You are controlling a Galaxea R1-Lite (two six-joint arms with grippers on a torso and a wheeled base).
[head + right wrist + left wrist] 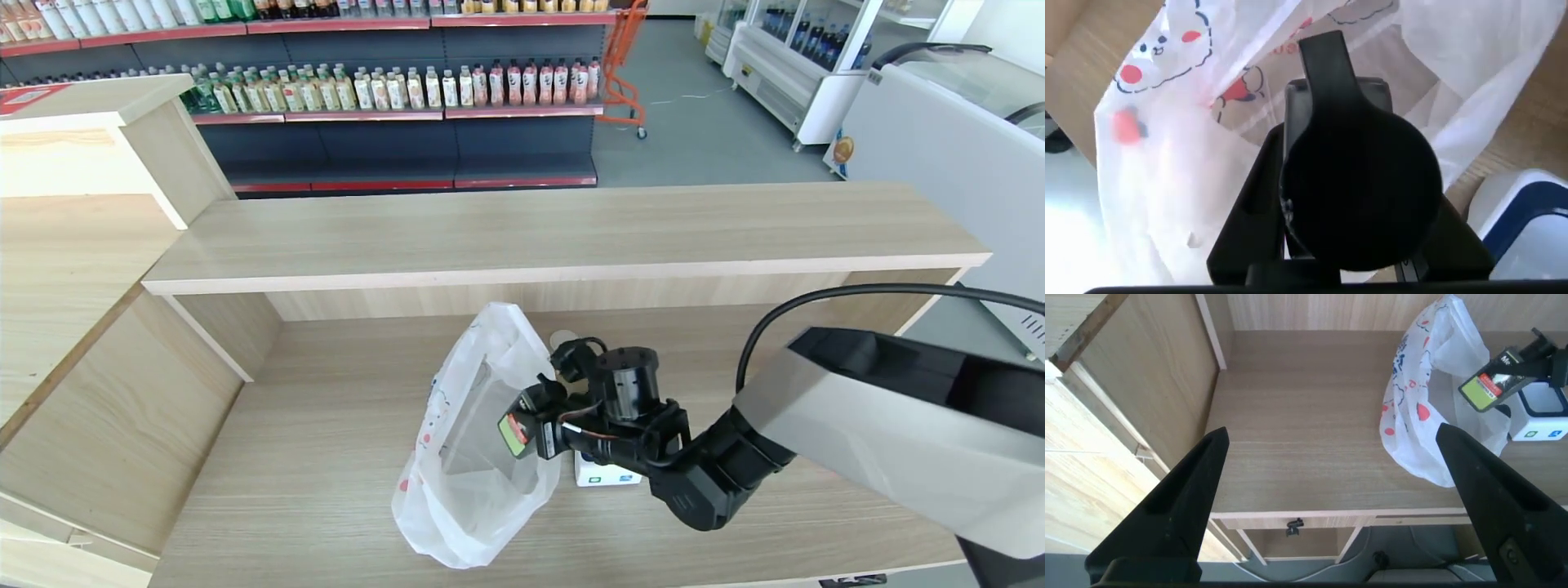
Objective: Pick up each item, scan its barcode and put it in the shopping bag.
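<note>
Shopping bag (465, 490): white plastic, open-mouthed; contents unclear.
Right gripper (539, 420): clamped on dark labelled item (516, 433) at bag's mouth.
Left gripper (1331, 498): fingers spread, empty, apart from bag.
White-and-blue box (604, 474): just right of bag.

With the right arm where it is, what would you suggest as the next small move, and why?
Probably ease the right gripper down a little into the bag, then release. It grips a dark item with a green and red label right at the bag's open mouth, so a short drop should land it inside rather than on the counter.
</note>
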